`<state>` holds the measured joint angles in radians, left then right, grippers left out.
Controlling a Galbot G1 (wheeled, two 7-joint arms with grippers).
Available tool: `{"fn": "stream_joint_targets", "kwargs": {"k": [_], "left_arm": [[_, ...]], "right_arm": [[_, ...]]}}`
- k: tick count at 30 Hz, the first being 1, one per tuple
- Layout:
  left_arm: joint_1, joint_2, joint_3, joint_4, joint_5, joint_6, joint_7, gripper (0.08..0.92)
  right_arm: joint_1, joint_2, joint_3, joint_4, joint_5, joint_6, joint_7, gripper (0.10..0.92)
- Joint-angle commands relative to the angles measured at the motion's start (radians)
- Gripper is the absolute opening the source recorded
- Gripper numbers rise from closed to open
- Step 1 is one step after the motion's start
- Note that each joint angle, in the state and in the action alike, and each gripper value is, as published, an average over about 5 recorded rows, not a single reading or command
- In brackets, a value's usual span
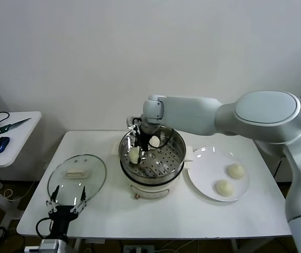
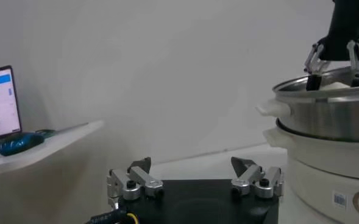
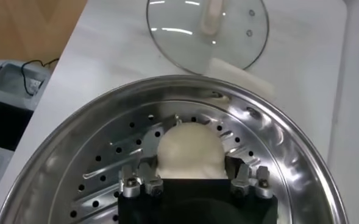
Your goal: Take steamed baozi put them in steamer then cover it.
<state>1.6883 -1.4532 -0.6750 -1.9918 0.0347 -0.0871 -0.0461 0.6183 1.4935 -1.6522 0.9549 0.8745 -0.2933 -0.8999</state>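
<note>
The white rectangular table point(image 1: 155, 216) carries everything. At its middle stands the round shiny stainless-steel steamer point(image 1: 174, 141) with a perforated floor, seated on a white electric pot base point(image 1: 153, 188). Just to the steamer's right lies a flat round white plate point(image 1: 203, 179), and to its left, lying flat on the table and close beside the steamer, is the round clear glass cover point(image 1: 95, 182) with a metal rim and a cream rectangular handle at its centre.

The right arm point(image 1: 229, 116) reaches across from the right and drops its gripper point(image 1: 139, 153) into the steamer's left side. In the right wrist view its fingers point(image 3: 136, 181) stand either side of a smooth cream-white steamed baozi point(image 3: 188, 149) that sits on the perforated floor; the jaws stand parted around the bun, and whether the pads touch it I cannot tell. A second bun point(image 1: 154, 141) rests toward the back of the basket. Two more buns point(image 1: 235, 171) lie side by side on the plate.

The left gripper point(image 1: 66, 203) hangs low at the table's front left edge, just before the cover, jaws spread wide and holding nothing.
</note>
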Motion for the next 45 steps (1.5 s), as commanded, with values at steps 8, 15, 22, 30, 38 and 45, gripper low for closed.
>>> {"fn": "stream_joint_targets", "kwargs": {"k": [8,15,22,30,38,45], "left_arm": [[-0.011,0.000,0.000,0.000,0.002,0.009,0.001,0.823],[-0.017,0.003,0.000,-0.002,0.006,0.016,0.003,0.823],[-0.005,0.005,-0.015,-0.001,0.003,0.020,0.027,0.823],[-0.022,0.005,-0.019,-0.002,0.012,0.034,0.027,0.823],[-0.021,-0.004,-0.023,-0.001,0.030,0.043,0.026,0.823],[-0.014,-0.017,-0.025,-0.007,0.048,0.047,0.024,0.823]], "right_arm": [[0.048,-0.069,0.039,0.030,-0.044,0.007,-0.024,0.822],[0.186,-0.231,0.061,0.116,-0.026,0.046,-0.101,0.823],[0.252,-0.524,0.059,0.281,-0.136,0.077,-0.129,0.823],[0.157,-0.808,0.079,0.414,-0.362,0.090,-0.132,0.823],[-0.091,-0.945,0.184,0.406,-0.543,0.107,-0.131,0.823],[-0.292,-0.940,0.294,0.347,-0.623,0.115,-0.127,0.823]]}}
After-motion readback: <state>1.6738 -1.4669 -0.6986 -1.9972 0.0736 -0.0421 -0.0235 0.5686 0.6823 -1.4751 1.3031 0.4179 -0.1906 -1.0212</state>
